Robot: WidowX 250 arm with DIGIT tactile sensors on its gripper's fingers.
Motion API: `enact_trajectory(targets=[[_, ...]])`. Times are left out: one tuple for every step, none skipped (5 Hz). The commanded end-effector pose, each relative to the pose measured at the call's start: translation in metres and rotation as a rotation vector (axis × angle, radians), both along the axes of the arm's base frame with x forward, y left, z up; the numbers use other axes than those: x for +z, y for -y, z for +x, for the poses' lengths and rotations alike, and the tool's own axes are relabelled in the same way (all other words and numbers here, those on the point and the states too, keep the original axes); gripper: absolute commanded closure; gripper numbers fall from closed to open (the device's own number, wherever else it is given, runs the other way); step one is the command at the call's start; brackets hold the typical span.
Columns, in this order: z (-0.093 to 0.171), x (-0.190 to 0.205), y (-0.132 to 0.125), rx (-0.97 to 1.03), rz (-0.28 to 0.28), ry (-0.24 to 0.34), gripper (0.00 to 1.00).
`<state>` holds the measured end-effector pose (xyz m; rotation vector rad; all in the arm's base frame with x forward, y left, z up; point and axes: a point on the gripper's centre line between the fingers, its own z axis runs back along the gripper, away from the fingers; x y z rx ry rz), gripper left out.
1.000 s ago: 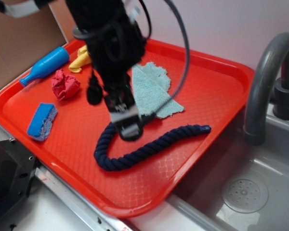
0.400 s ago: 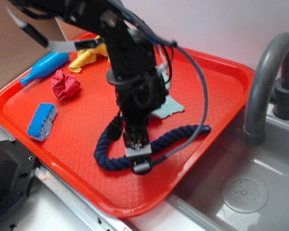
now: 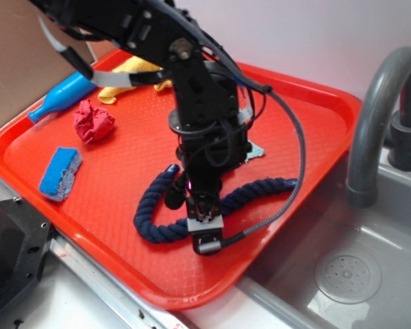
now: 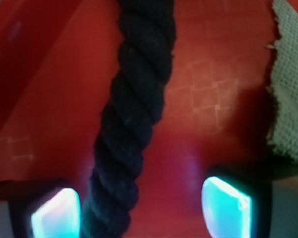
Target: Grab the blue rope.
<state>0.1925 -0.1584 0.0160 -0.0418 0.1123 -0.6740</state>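
The big red tray [image 3: 123, 164] fills the counter beside the sink [image 3: 370, 267] and its grey faucet [image 3: 377, 123], and the black arm reaches down over the tray's middle. The blue rope [image 3: 253, 193] lies in a loose curve across the tray's near half, one capped end pointing toward the faucet, the other curling up by the arm. The gripper [image 3: 204, 223] sits right down over the rope's middle stretch. From the wrist camera the rope [image 4: 134, 124] runs between the two glowing fingertips [image 4: 226, 206], hugging the left one with red tray showing on the right, so the jaws are spread and have not clamped. This looks like the closing step: squeeze the jaws on the rope, then lift. Off to the side sit a blue bottle [image 3: 61, 96], a crumpled red cloth [image 3: 92, 121], a blue sponge [image 3: 59, 171], a yellow cloth [image 3: 133, 68] and a pale woven cloth [image 4: 288, 84]. No readable writing or labels anywhere.
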Motion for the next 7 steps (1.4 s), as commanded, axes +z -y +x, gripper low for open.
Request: enact_trajectory(targets=[[-0.017,-0.01,0.015,-0.066,0.035,0.002,1.0],[-0.019,-0.01,0.018,-0.071,0.05,0.011,1.0],[-0.022,0.01,0.01,-0.035,0.013,0.019,1.0],[-0.013,0.047,-0.012,0.126,-0.037,0.046,1.0],[-0.005,0.074,-0.03,0.24,-0.068,0.067,1.0],[-0.001,0.113,-0.046,0.385,-0.015,0.129,1.0],[-0.001,0.163,-0.086,0.637,-0.063,0.164,1.0]])
